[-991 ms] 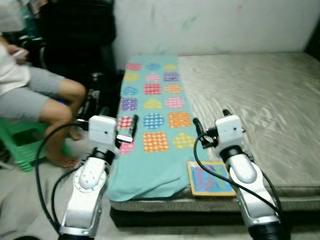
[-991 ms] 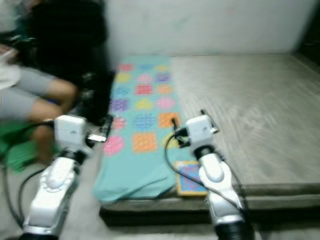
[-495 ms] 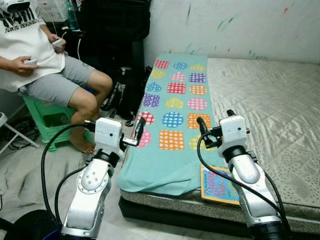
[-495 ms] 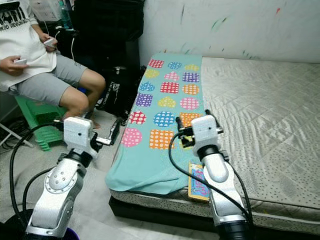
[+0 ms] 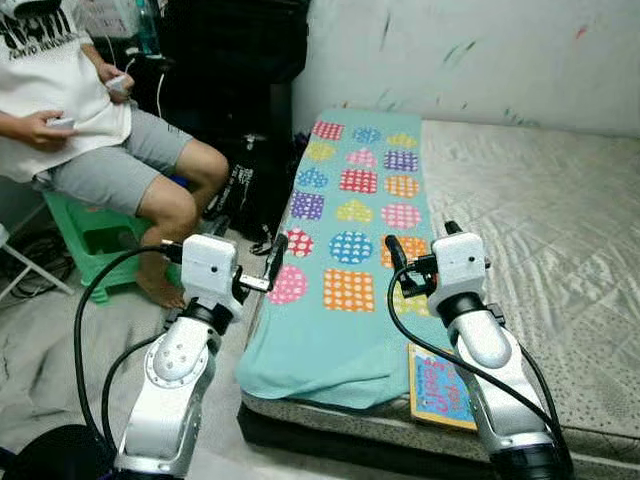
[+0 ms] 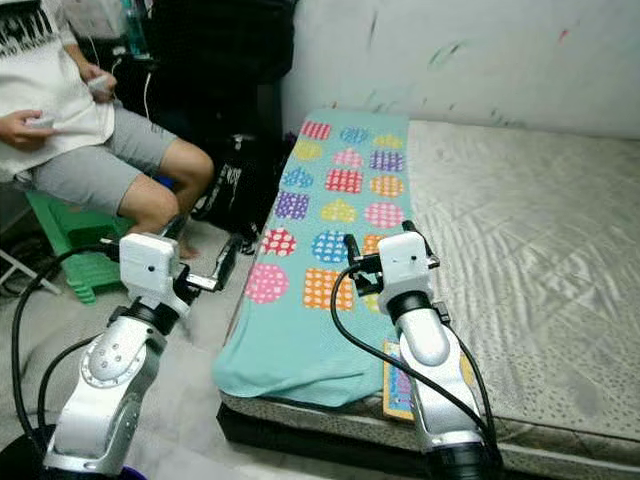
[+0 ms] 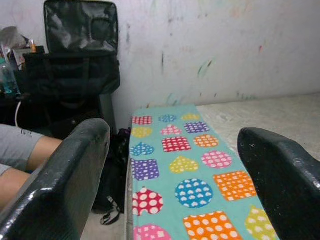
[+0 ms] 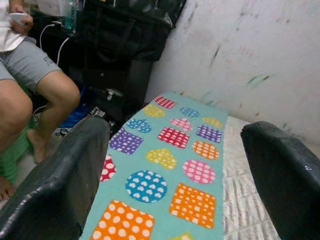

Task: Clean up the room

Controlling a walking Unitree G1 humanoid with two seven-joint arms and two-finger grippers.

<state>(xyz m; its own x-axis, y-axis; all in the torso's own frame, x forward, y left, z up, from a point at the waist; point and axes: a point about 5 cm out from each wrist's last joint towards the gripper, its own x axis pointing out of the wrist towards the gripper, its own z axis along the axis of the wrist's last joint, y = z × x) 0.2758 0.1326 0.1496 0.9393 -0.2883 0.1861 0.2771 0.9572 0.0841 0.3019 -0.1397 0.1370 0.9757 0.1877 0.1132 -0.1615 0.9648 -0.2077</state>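
A teal blanket (image 5: 340,300) with coloured dotted patches lies along the left side of a bare grey mattress (image 5: 560,230), its near end hanging over the edge. A colourful picture book (image 5: 440,385) rests on the mattress's front edge, just right of the blanket. My left gripper (image 5: 250,250) is held open over the floor beside the blanket's left edge. Above the blanket's near right part, behind the book, my right gripper (image 5: 420,240) is also open. Both wrist views look between wide-apart fingers (image 7: 65,185) along the blanket (image 8: 165,175). Neither holds anything.
A person (image 5: 90,130) sits on a green stool (image 5: 85,235) at the left, holding small devices, a bare foot on the floor near my left arm. Black bags (image 5: 235,60) are stacked against the wall, and a black bag (image 5: 245,185) with cables lies beside the mattress.
The whole picture has shifted and sharpened as the camera moved. Both arms keep the same raised pose with open fingers. The blanket and book lie as before.
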